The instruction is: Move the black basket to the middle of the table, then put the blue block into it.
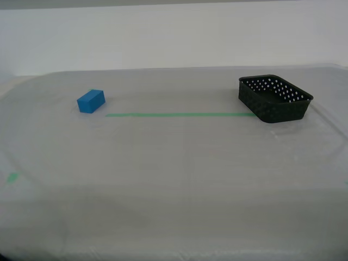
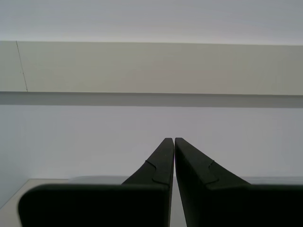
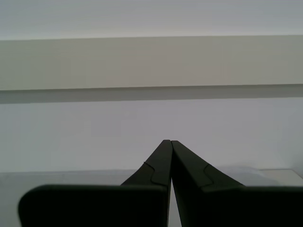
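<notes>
The black basket [image 1: 275, 98] stands at the exterior view's right, at the end of a green tape line [image 1: 179, 115] on the table [image 1: 174, 179]. It holds nothing that I can see. The blue block [image 1: 91, 101] lies at the exterior view's left, just beyond the line's other end. Neither arm shows in the exterior view. My first gripper [image 3: 170, 142] is shut with nothing between its fingers, pointing at a pale wall above the table's far edge. My second gripper [image 2: 173, 139] is shut too, empty, and faces the same kind of wall.
A small green tape mark [image 1: 12, 177] lies near the table's edge at the exterior view's left. A white wall [image 1: 174, 38] rises behind the table. The sheeting between block and basket carries only the tape line.
</notes>
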Available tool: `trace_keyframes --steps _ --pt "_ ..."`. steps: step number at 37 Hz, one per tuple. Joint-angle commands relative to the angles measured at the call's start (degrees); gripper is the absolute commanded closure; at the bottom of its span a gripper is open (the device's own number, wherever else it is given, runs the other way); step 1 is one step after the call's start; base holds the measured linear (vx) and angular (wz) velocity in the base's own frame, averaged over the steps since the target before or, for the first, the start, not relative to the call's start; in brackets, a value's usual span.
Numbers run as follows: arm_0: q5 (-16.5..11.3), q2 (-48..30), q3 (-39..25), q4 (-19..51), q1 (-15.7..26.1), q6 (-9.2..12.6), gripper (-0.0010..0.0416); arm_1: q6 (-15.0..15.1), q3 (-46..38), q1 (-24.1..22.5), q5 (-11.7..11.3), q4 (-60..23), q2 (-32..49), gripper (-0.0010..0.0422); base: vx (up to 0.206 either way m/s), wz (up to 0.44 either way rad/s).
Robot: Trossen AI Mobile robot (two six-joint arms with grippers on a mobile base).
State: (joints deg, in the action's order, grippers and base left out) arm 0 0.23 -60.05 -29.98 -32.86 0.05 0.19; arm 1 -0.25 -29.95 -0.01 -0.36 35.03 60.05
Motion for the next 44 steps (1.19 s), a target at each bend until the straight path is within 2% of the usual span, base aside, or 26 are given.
trace_keyframes --steps 1,30,37,44 --pt "-0.1 0.0 -0.1 0.5 0.0 0.0 0.0406 0.1 0.0 0.0 0.0 0.2 0.0 0.0412 0.0 0.0" --pt "-0.1 0.0 -0.1 4.4 0.0 0.0 0.0406 0.1 0.0 0.0 0.0 0.2 0.0 0.0412 0.0 0.0" --pt "-0.1 0.0 -4.0 13.8 0.0 0.0 0.0406 0.1 0.0 0.0 0.0 0.2 0.0 0.0412 0.0 0.0" --pt "-0.1 0.0 -8.0 20.0 0.0 0.0 0.0406 0.1 0.0 0.0 0.0 0.2 0.0 0.0412 0.0 0.0"
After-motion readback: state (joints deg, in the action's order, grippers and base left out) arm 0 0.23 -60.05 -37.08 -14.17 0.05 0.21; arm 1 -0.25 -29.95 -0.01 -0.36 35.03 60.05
